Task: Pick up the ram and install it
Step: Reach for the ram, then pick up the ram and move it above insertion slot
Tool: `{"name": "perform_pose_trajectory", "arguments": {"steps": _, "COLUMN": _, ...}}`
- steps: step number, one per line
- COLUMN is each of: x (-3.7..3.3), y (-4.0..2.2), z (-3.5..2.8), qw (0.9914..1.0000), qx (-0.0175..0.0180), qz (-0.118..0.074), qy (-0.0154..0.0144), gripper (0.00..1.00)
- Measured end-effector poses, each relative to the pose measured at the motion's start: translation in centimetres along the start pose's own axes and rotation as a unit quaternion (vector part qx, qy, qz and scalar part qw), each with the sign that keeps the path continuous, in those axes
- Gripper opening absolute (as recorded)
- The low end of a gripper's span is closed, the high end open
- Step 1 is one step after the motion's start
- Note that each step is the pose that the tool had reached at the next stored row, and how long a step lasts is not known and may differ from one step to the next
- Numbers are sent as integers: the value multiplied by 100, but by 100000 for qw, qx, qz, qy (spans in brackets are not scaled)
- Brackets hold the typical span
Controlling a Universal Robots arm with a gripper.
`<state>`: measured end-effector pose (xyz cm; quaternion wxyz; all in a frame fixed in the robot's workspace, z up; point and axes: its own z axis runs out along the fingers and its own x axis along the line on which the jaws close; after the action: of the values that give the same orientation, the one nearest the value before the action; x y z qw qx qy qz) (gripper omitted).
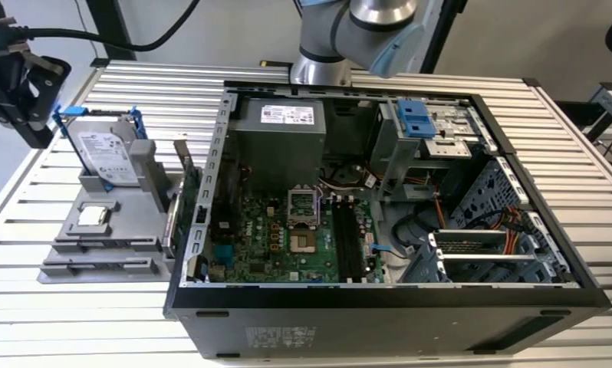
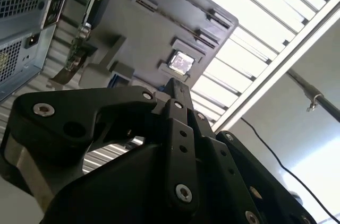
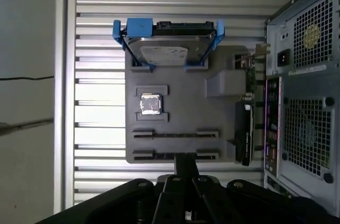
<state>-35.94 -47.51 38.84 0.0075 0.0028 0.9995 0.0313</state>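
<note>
The end effector hangs above the grey holder with its fingers pressed together into one narrow dark tip, gripping nothing that can be seen in both wrist views. The ram stands edge-on in a long slot of that holder, just beside the processor chip and apart from the end effector. A second slot of the same kind runs alongside it, partly hidden behind the tip. The hard drive in its blue bracket stands at the holder's other end. In the exterior view the holder sits on the slatted tabletop, at the exterior view's left of the open computer case. Inside the case, the motherboard faces upward, with its long black slots near its middle.
</note>
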Motion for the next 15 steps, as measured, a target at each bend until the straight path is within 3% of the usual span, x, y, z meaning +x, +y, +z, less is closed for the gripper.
{"name": "perform_pose_trajectory", "arguments": {"steps": 15, "x": 13, "y": -200, "z": -10, "qw": 100000, "qx": -2, "qz": 2, "qy": -2, "gripper": 0}}
